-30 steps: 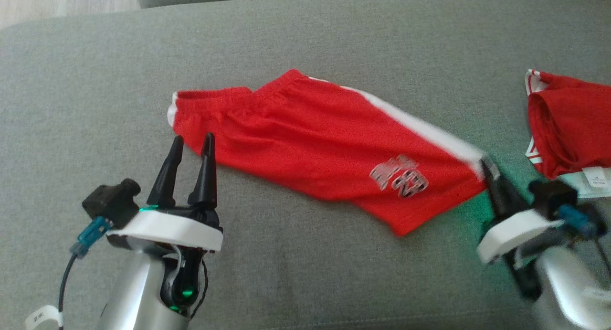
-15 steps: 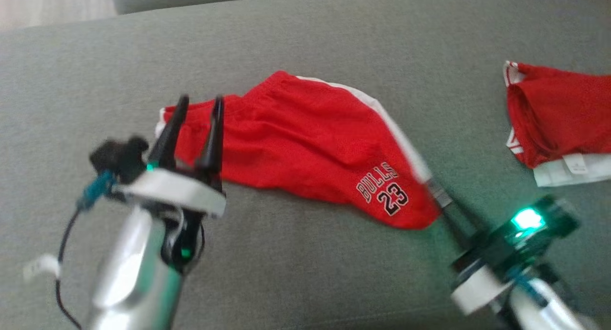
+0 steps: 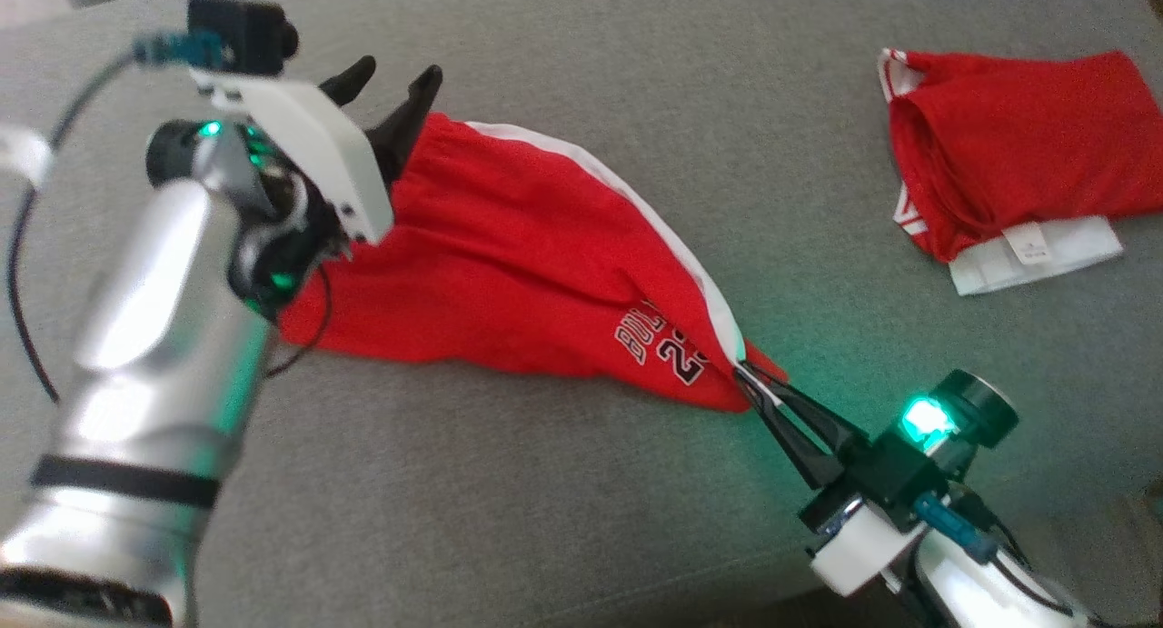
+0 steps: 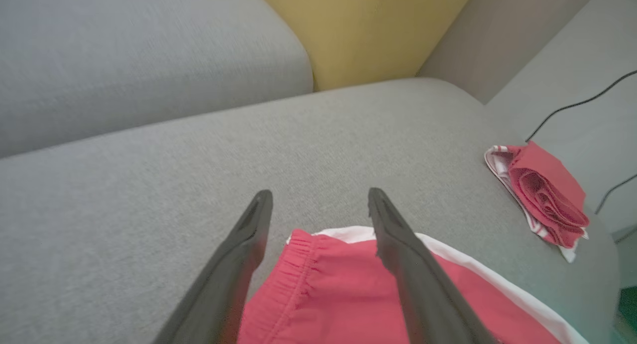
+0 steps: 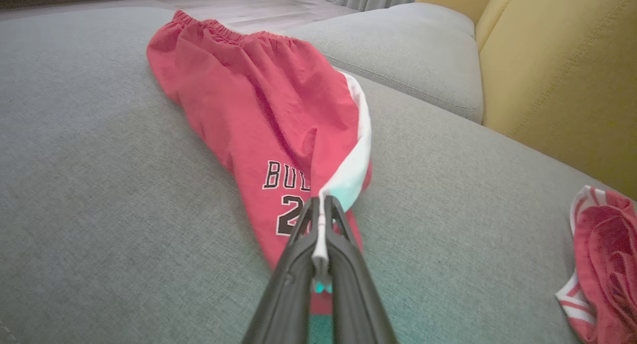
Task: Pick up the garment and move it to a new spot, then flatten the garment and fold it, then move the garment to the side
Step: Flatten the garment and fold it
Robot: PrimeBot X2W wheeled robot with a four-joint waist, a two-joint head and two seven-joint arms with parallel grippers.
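Right jaws clamp one hem corner of the red Bulls shorts (image 3: 509,274) — a tug could slip it free; left jaws stand apart over the waistband (image 4: 298,257).

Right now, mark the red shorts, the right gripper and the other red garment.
red shorts (image 3: 509,264), head view, middle of the red front panel.
right gripper (image 3: 747,373), head view, fingertips shut on the white-striped hem corner.
other red garment (image 3: 1018,146), head view, top red layer.

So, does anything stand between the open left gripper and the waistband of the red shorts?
Nothing visible does. The left gripper is open, its fingers either side of the waistband of the red shorts; grey sofa cushion lies beyond.
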